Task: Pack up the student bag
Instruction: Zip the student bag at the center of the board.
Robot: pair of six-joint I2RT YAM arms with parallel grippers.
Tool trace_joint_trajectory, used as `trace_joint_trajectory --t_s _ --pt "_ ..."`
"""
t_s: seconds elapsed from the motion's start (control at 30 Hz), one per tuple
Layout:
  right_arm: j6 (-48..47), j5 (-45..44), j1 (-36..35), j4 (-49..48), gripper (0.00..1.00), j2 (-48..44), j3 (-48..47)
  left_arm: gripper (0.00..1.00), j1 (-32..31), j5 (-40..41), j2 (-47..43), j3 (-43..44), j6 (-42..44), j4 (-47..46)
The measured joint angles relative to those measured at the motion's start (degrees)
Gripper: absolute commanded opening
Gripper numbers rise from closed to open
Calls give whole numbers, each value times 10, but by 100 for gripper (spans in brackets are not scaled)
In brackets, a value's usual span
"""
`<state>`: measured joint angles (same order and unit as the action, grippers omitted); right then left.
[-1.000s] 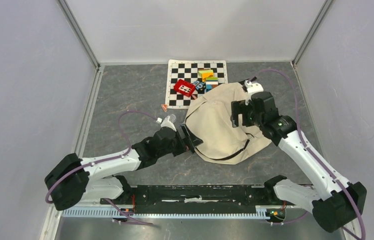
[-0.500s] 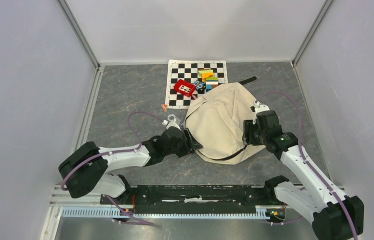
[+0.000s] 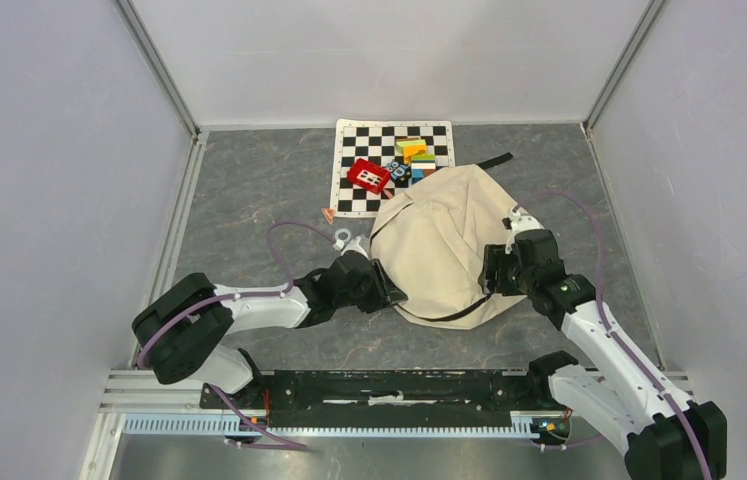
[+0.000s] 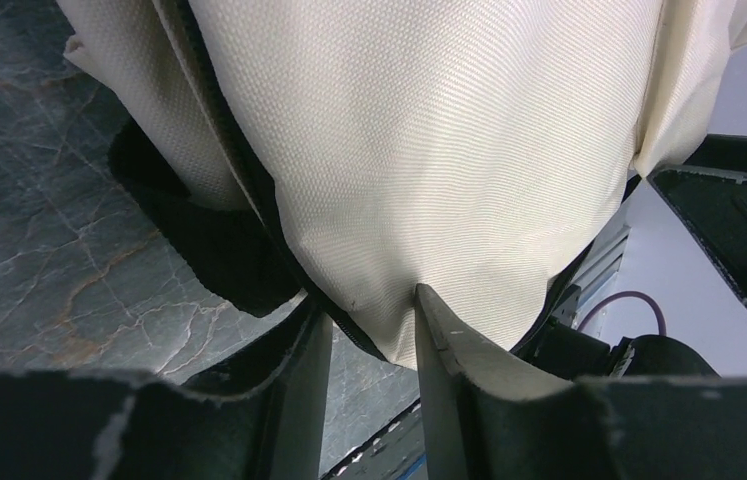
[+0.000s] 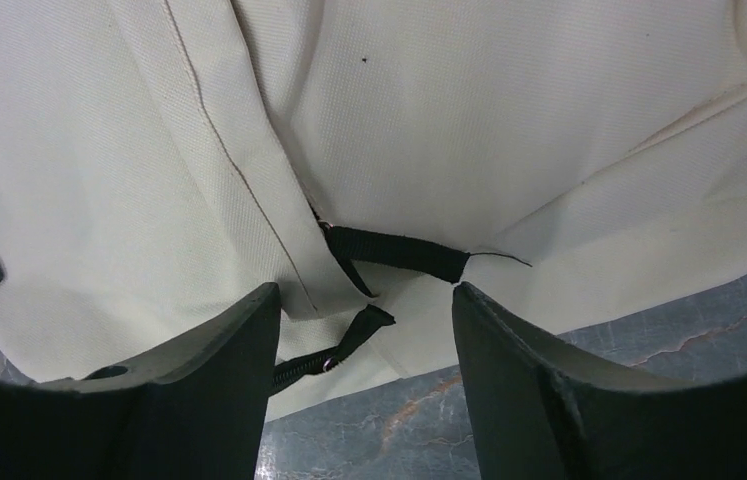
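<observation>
Now the student bag (image 3: pixel 444 235) lay slumped mid-table, at the checkered mat's (image 3: pixel 349 150) near-right corner. The right gripper (image 3: pixel 494 272) had dropped from its far side to the near-right hem, jaws spread astride a black zipper pull (image 5: pixel 364 320), seemingly readying to open it; the left gripper (image 4: pixel 369 345) was closing on the left edge. The opening itself was hidden.

Grey marbled table (image 3: pixel 249 190), checkered mat (image 3: pixel 354 140) at far edge, cream student bag (image 3: pixel 439 240) overlapping it, small orange scrap (image 3: pixel 328 213).
</observation>
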<state>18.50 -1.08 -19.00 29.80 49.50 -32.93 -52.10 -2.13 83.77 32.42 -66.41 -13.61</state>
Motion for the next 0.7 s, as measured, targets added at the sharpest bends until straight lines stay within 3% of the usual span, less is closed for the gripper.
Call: trace_joint_trajectory --t_s 0.13,0.23,0.7 --pt "2 0 0 10 70 -15 2 34 0 -3 2 1 0 -2" --pt "3 0 0 18 60 -30 2 28 0 -6 4 1 0 -3" --pt "8 28 0 -25 37 -37 42 23 0 -11 5 1 0 -3"
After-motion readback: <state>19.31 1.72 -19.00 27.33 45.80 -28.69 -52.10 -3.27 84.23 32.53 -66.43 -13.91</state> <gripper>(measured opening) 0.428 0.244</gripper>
